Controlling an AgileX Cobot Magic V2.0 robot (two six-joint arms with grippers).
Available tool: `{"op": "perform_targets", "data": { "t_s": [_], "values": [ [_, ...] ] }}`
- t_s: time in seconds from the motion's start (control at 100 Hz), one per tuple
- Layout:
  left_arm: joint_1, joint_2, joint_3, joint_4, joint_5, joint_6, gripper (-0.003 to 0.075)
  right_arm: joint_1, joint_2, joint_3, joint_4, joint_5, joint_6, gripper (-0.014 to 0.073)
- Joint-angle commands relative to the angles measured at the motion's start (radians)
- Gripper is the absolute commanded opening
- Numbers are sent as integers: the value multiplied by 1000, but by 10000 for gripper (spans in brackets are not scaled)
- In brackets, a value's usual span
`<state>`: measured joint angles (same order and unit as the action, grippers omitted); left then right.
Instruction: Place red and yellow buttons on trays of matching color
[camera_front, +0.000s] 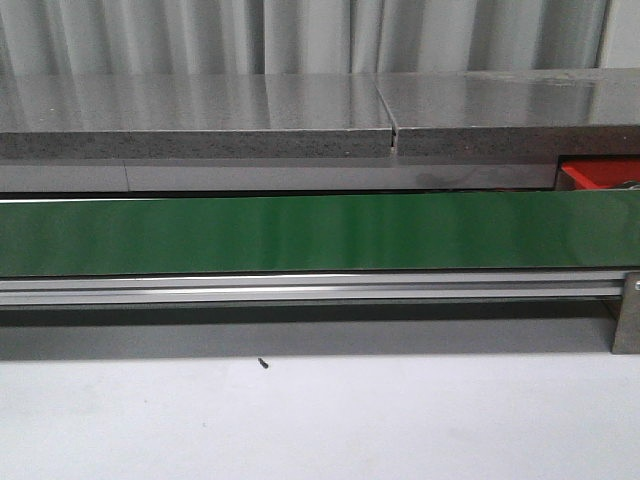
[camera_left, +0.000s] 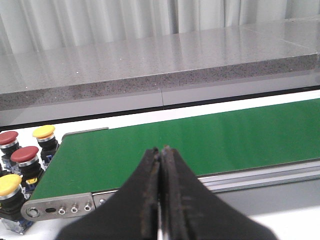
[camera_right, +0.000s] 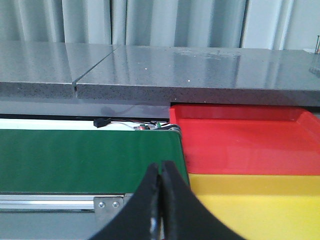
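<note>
In the left wrist view, red buttons (camera_left: 24, 155) (camera_left: 7, 138) and yellow buttons (camera_left: 43, 131) (camera_left: 9, 184) stand in a cluster just off the end of the green belt (camera_left: 200, 140). My left gripper (camera_left: 161, 150) is shut and empty, over the belt's near edge, apart from the buttons. The right wrist view shows a red tray (camera_right: 245, 142) and, nearer, a yellow tray (camera_right: 255, 200), both beyond the belt's other end (camera_right: 90, 157). My right gripper (camera_right: 161, 165) is shut with nothing in it, near the yellow tray's corner. A corner of the red tray (camera_front: 600, 172) shows in the front view; neither gripper does.
A grey stone shelf (camera_front: 300, 125) runs behind the green belt (camera_front: 300, 232), overhanging the red tray's far side. An aluminium rail (camera_front: 300, 290) edges the belt's front. White tabletop (camera_front: 320, 420) with a small dark screw (camera_front: 262, 364) lies in front.
</note>
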<state>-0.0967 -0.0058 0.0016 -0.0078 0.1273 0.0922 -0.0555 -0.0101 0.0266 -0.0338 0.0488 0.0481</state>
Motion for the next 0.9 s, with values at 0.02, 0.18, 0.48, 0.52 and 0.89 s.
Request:
{"op": "perform_targets", "data": {
  "t_s": [0.02, 0.18, 0.48, 0.52, 0.89],
  "values": [
    [1, -35, 8, -1, -78, -10, -19, -4, -18, 0, 1, -71, 0, -114],
    [1, -35, 8, -1, -78, -10, -19, -4, -18, 0, 1, -71, 0, -114],
    [1, -35, 8, -1, -78, -10, -19, -4, -18, 0, 1, -71, 0, -114],
    [1, -35, 8, -1, -78, -10, -19, -4, -18, 0, 1, -71, 0, -114],
    [1, -35, -3, -52, -83, -10, -19, -4, -18, 0, 1, -71, 0, -114]
  ]
}}
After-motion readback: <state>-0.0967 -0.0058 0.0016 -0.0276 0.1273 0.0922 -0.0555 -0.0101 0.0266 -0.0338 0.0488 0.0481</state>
